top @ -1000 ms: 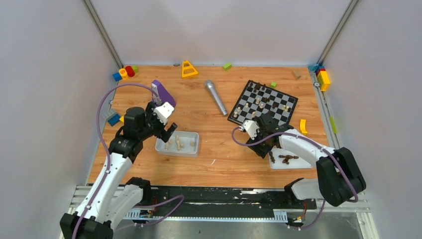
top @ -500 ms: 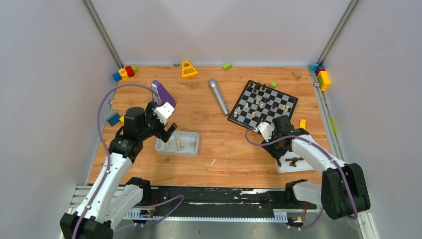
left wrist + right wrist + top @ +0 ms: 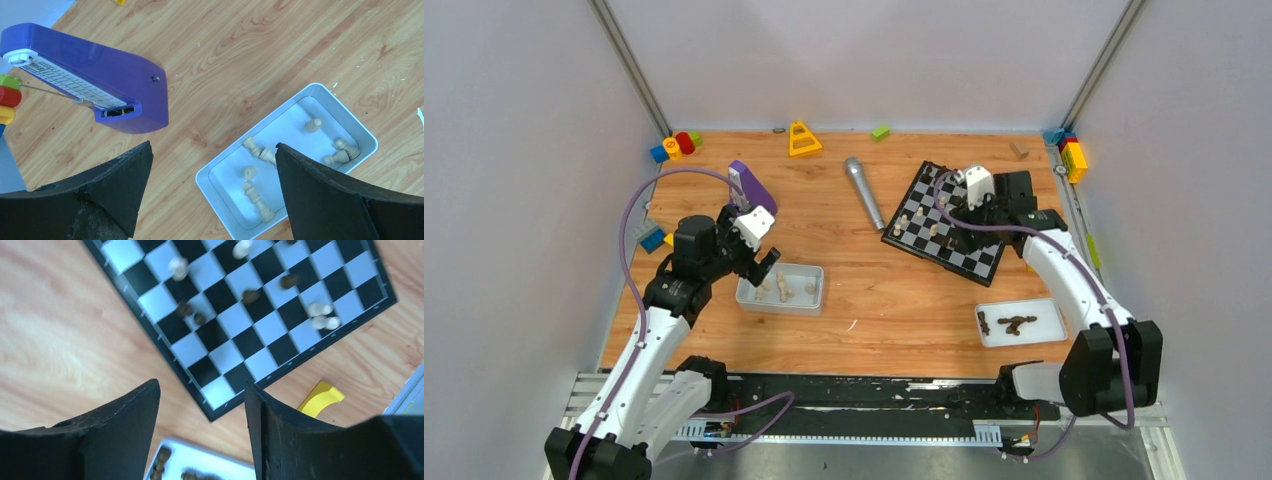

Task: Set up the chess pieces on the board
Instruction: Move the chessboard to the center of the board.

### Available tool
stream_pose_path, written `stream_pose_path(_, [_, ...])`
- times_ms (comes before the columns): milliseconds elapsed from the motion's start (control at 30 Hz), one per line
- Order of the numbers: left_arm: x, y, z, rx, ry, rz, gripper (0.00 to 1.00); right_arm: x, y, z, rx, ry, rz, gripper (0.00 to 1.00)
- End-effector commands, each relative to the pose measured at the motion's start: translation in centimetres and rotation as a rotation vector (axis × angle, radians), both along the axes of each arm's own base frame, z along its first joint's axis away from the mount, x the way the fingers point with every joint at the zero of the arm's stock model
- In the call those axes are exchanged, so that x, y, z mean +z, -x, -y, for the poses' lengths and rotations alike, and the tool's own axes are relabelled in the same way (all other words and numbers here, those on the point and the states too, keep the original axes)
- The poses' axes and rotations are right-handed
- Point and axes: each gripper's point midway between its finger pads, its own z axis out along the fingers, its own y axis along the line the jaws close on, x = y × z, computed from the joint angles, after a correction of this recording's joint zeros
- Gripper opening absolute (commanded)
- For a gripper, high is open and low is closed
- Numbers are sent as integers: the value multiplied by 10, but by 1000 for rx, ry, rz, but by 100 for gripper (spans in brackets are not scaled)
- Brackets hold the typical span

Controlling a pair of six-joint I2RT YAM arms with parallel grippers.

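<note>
Pale grey walls (image 3: 844, 60) box in the wooden tabletop (image 3: 874, 290)
The left gripper (image 3: 212, 150) gapes over the white plastic tray (image 3: 285, 125); the right gripper (image 3: 201, 385) hangs spread above the black-and-white chessboard (image 3: 235, 335), holding nothing

readable text: none | purple device (image 3: 117, 75): pale gridded strip along its top edge, marks too small to read | chessboard (image 3: 235, 340): view blurred, small ticks on border not legible

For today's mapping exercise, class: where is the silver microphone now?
In the top external view the silver microphone lies on the table, far middle, just left of the chessboard and nearer than the yellow triangular toy.
</note>
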Motion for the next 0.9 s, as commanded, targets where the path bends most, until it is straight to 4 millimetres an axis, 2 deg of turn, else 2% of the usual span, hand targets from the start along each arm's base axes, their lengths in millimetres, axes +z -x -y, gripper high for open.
stream_pose_path(0, [19, -5, 2, -5, 20, 51, 100, 36, -58, 9, -212, -165, 107, 64])
stream_pose_path(167, [19, -4, 4, -14, 31, 51, 100, 49, -112, 50, -441, -297, 165, 64])
stream_pose_path(200, [19, -5, 5, -15, 34, 49, 100, 43, -124, 57, -482, -308, 159, 63])
stream_pose_path(233, [19, -5, 5, -16, 37, 48, 100, 47, -137, 63, -528, -335, 173, 62])
stream_pose_path(333, [18, -6, 6, -19, 38, 46, 100, 43, -168, 77, -618, -381, 174, 58])
stream_pose_path(467, [14, -9, 6, -17, 29, 40, 100, 32, -205, 94, -712, -398, 172, 53])
stream_pose_path(700, [8, -13, 5, -16, 10, 27, 100, 4, -248, 115, -827, -408, 165, 48])
stream_pose_path(867, [5, -15, 5, -16, 7, 17, 100, -22, -263, 126, -865, -388, 143, 47])
